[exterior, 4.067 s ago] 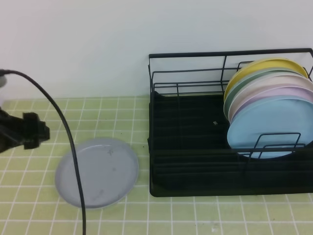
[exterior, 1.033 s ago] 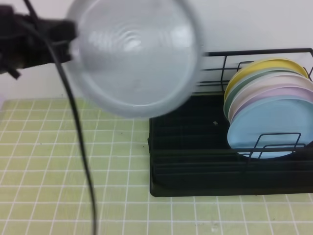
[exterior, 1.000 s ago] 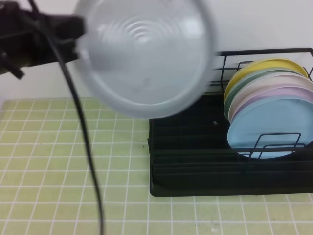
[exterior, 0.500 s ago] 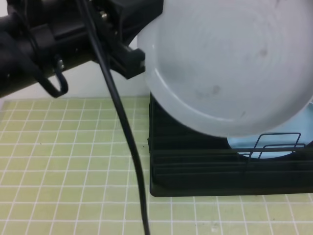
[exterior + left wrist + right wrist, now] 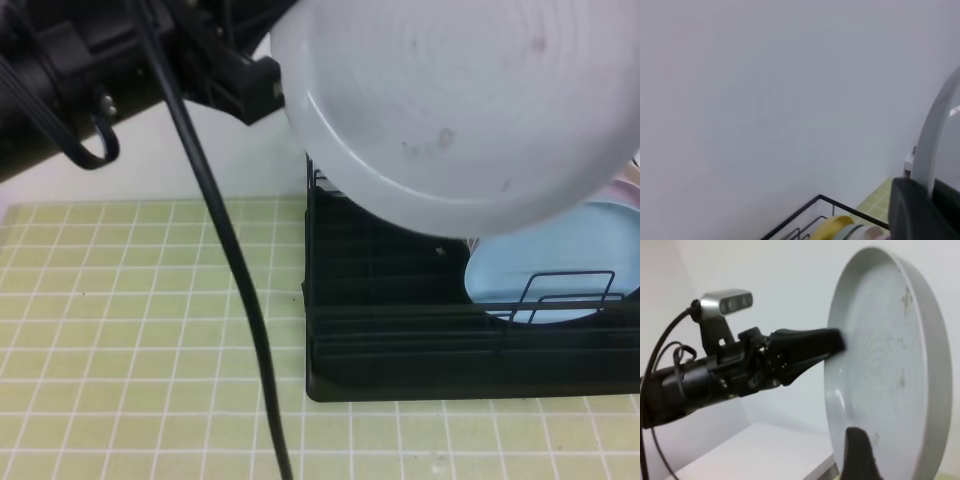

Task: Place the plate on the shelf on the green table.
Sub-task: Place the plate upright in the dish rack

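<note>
Green table [image 5: 130,300] of pale tiles under a white wall, with a plate held high above the rack.

On the left, the left gripper [image 5: 262,88] is clamped on the rim of the plate [image 5: 450,110], a black cable [image 5: 235,290] hanging from its arm across the tiles. The pale grey plate is in the air, tilted, covering the upper part of the shelf [image 5: 400,340]. Behind its lower edge a light blue plate [image 5: 545,280] stands in the rack's right end. In the right wrist view one dark finger [image 5: 860,455] of the right gripper shows against the plate's lower face; whether that claw is spread or gripping cannot be told.
</note>
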